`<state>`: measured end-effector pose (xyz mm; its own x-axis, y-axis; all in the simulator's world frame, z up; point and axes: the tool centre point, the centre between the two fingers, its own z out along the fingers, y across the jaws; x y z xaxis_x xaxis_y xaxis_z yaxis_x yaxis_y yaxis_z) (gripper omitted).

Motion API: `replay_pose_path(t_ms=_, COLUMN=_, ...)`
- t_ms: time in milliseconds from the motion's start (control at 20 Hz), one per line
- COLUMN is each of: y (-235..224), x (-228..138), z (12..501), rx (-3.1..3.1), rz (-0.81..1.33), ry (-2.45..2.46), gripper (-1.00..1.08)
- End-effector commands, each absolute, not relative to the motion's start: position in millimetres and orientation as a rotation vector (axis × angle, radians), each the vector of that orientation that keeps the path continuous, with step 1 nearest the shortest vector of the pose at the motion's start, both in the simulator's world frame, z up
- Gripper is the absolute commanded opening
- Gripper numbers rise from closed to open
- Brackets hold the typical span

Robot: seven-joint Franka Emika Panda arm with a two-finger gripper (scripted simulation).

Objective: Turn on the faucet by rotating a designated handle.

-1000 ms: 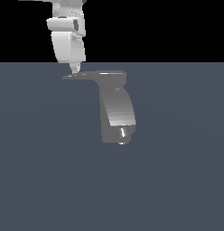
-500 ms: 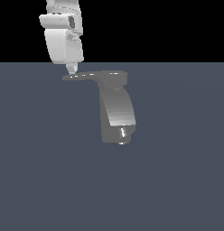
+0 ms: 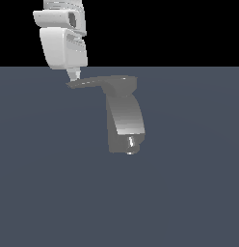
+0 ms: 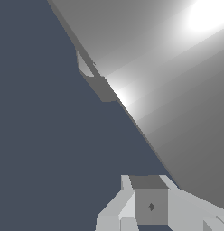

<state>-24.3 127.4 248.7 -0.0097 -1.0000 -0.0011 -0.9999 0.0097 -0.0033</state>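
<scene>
Beside the handle (image 3: 92, 82) tip, the gripper (image 3: 74, 75) has shifted left; jaws seemingly closed.

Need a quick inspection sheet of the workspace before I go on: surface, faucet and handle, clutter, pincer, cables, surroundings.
Surface: plain dark grey floor, bare where seen.
Faucet: upright, glossy grey, nozzle low on the body.
Handle: flat lever pointing to the exterior view's left.
Clutter: nothing seen.
Pincer: tip at the handle's outer end; contact and opening cannot be told.
Cables: nothing seen.
Surroundings: black backdrop above the floor.
</scene>
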Motion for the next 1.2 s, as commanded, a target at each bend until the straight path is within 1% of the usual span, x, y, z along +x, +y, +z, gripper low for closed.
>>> replay_pose_path(t_ms=0, y=130, x=-34, z=249, rx=-2.215, rz=0.0, ry=2.228, gripper=-1.0)
replay_pose_path(t_ms=300, y=131, x=-53, z=249, rx=-2.215, rz=0.0, ry=2.228, gripper=-1.0)
replay_pose_path(t_ms=400, y=130, x=-49, z=249, rx=-2.211, rz=-0.001, ry=2.229, gripper=-1.0)
replay_pose_path(t_ms=1150, y=100, x=-84, z=249, rx=-2.212, rz=-0.001, ry=2.228, gripper=-1.0)
